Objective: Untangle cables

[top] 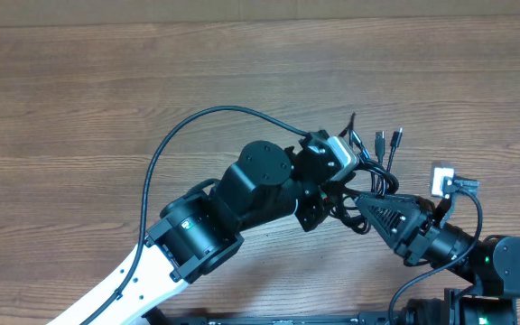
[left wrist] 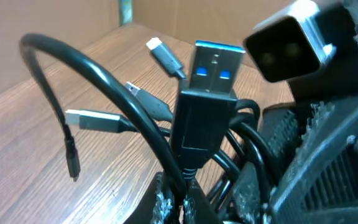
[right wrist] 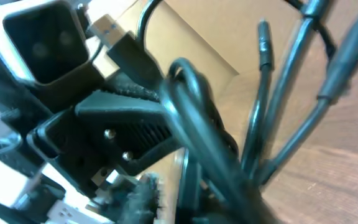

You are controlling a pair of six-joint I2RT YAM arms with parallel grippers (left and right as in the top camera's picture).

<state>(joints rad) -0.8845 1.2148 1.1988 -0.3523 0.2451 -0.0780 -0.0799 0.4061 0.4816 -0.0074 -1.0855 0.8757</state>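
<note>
The cables hang bunched above the wooden table between both arms, with thin plug tips fanning out behind. My left gripper is shut on one black cable just below its blue-tongued USB plug; its fingers pinch the cord in the left wrist view. A silvery plug hangs above the wood to the left. My right gripper points into the tangle from the right, its jaws drawn together around cable strands. The right wrist view is blurred and shows only one finger.
The right gripper's body stands close beside my left fingers. A thicker black wire fixed to the left arm arcs over the table. A cardboard wall borders the far edge. Bare wood lies left of the arms.
</note>
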